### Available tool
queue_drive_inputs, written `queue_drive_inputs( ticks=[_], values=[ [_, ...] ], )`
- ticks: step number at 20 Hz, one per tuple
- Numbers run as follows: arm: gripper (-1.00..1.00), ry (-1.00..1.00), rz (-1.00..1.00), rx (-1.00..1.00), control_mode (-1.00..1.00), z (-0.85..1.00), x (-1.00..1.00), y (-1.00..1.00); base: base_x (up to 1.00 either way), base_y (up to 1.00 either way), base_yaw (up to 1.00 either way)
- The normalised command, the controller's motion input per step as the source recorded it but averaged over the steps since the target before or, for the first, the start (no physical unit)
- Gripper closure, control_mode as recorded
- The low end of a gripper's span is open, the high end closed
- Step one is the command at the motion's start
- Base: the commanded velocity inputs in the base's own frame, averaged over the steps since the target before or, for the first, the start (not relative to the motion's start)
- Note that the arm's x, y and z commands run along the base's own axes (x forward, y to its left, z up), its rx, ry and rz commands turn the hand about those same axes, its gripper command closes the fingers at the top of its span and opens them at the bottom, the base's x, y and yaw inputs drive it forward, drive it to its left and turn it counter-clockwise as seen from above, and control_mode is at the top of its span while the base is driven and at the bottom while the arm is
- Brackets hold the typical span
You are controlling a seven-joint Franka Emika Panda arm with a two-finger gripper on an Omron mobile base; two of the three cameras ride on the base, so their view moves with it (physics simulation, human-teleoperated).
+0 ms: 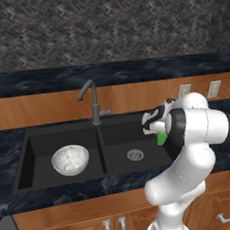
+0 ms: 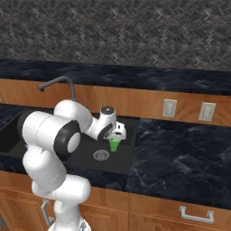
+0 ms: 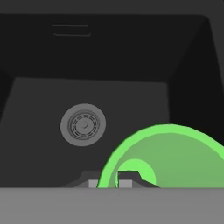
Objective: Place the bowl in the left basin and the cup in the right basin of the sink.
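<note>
Nearest, the hand (image 2: 116,135) hangs over the right basin (image 1: 118,152), clamped on the cup (image 2: 114,144); in the hand view one fingertip (image 3: 129,177) sits inside the cup's green rim and the other just outside it, so the grip pinches the wall. The cup is upright, mouth up, held above the basin's floor, to the right of the silver drain (image 3: 83,124) and toward the basin's right wall.

Beyond the divider, the bowl (image 1: 70,159) already rests on the floor of the left basin (image 1: 40,153), open side up, so that half of the task looks done. The step in hand is setting the cup down. I judge the next move to be a straight descent until the base meets the basin floor, then spreading the fingers and lifting clear without tipping the cup.

Farther back, the faucet (image 1: 91,101) rises from the sink's (image 1: 63,188) rear edge, and two wall outlets (image 2: 169,108) sit above the worktop (image 2: 180,158). No brand, label or writing is readable anywhere.
</note>
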Motion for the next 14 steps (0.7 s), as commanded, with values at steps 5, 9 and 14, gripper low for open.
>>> queue_drive_inputs(
  ticks=[5,9,14],
  values=[
    [1.00,0.00,0.00,0.00,-1.00,-0.28,0.17,0.00,0.00,0.00,0.00],
    [1.00,0.00,0.00,0.00,-1.00,-0.28,0.13,0.01,0.00,0.00,0.00],
    [1.00,0.00,0.00,0.00,-1.00,-0.27,0.12,0.04,0.00,0.00,0.00]
  ],
)
